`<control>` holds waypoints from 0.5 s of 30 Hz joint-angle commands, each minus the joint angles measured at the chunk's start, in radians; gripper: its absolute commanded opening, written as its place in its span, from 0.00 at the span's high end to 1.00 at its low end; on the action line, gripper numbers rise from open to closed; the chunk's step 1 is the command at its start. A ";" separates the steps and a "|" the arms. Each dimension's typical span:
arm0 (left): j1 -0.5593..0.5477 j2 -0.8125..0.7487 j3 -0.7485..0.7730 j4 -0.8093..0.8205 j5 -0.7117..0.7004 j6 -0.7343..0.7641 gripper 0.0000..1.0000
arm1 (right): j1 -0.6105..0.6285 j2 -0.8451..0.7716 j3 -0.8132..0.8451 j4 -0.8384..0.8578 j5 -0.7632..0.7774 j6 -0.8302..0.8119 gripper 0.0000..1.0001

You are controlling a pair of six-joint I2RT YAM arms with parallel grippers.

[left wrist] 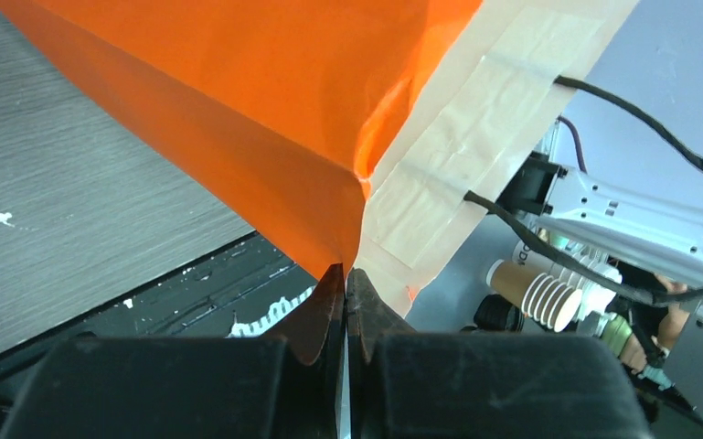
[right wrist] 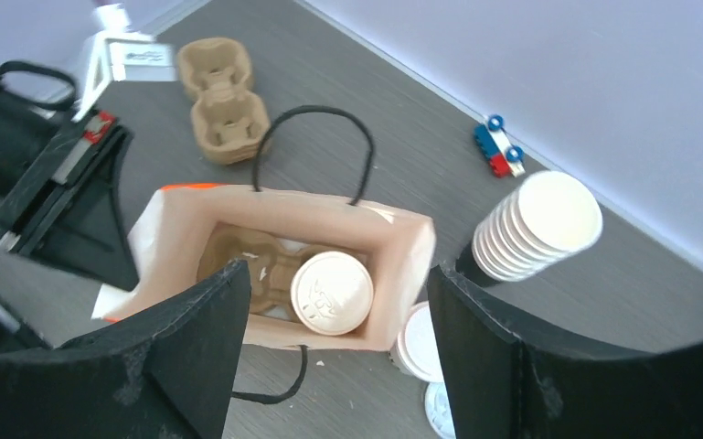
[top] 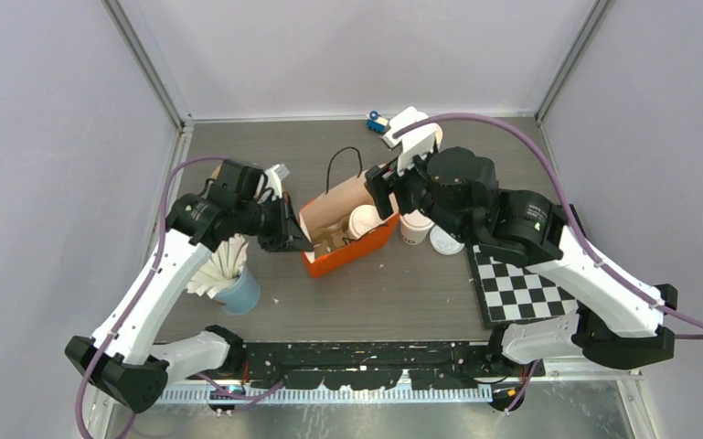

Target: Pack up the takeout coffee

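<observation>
The orange paper bag stands open at the table's middle. One takeout coffee, a white cup with a round lid, sits inside it on a cardboard carrier. Another lidded coffee stands on the table just outside the bag's right wall. My left gripper is shut on the bag's left rim, seen from above at the bag's left edge. My right gripper hangs open above the bag's mouth, its fingers wide apart and holding nothing.
A loose white lid lies by the outer cup. A tall stack of nested cups and a blue toy stand behind. A spare cardboard carrier, a blue cup of paper sticks and a checkerboard are around.
</observation>
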 commanded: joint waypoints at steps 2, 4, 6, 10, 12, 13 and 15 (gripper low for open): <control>0.017 0.052 0.100 -0.106 -0.032 -0.033 0.96 | -0.054 0.023 0.041 -0.091 0.229 0.241 0.23; 0.022 0.066 0.117 -0.115 -0.049 -0.032 0.93 | -0.114 0.015 0.030 -0.116 0.207 0.307 0.22; 0.027 0.080 0.132 -0.126 -0.068 -0.032 0.90 | -0.188 0.005 0.016 -0.143 0.179 0.367 0.19; 0.032 0.100 0.156 -0.142 -0.111 -0.031 0.80 | -0.345 0.011 -0.006 -0.222 0.094 0.455 0.14; 0.034 0.103 0.160 -0.133 -0.130 -0.027 0.76 | -0.400 0.026 -0.021 -0.260 0.060 0.478 0.13; 0.035 0.103 0.161 -0.129 -0.139 -0.023 0.74 | -0.427 0.034 -0.029 -0.274 0.035 0.490 0.12; 0.039 0.105 0.165 -0.116 -0.157 -0.018 0.67 | -0.483 0.055 -0.045 -0.295 -0.020 0.509 0.10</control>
